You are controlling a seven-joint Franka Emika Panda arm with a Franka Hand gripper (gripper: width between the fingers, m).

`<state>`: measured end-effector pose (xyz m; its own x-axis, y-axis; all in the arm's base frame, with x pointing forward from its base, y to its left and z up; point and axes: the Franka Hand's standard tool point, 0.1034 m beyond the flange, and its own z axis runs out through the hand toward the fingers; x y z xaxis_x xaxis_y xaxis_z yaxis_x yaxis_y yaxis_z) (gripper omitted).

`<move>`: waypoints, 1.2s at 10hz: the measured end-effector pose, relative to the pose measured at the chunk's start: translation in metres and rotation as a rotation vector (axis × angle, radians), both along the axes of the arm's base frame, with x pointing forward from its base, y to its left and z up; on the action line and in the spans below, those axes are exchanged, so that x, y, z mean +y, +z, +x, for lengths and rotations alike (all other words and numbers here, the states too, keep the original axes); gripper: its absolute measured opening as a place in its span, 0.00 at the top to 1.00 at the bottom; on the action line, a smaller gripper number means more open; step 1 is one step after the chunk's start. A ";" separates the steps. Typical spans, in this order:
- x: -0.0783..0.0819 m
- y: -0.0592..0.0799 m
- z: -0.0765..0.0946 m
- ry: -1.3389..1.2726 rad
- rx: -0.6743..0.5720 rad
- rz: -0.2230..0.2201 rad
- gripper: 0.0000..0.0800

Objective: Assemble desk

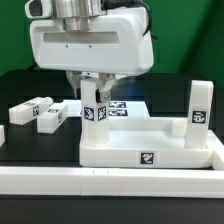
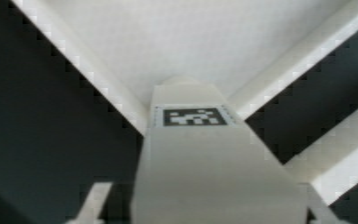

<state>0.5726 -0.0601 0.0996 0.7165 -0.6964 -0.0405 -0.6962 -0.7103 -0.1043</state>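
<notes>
Leg (image 1: 97,112) upright, long axis vertical, at slab (image 1: 150,152) corner.

Desk slab (image 1: 150,143) and each leg (image 1: 197,108) look smooth, slightly glossy white plastic; table (image 1: 28,145) matt black

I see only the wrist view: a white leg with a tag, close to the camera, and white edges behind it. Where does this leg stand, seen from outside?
Observer: The tagged leg is upright at the corner of the desk slab on the exterior view's left. The hand is closed on its top.
Operator: Is any other leg on the slab?
Observer: Yes, one upright leg stands at the corner on the exterior view's right.
Operator: And the remaining legs?
Observer: A loose leg and a second loose leg lie on the dark table, off the slab, on the exterior view's left.
</notes>
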 end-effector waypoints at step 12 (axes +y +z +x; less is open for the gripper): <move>0.005 -0.001 0.001 -0.843 0.070 0.078 0.48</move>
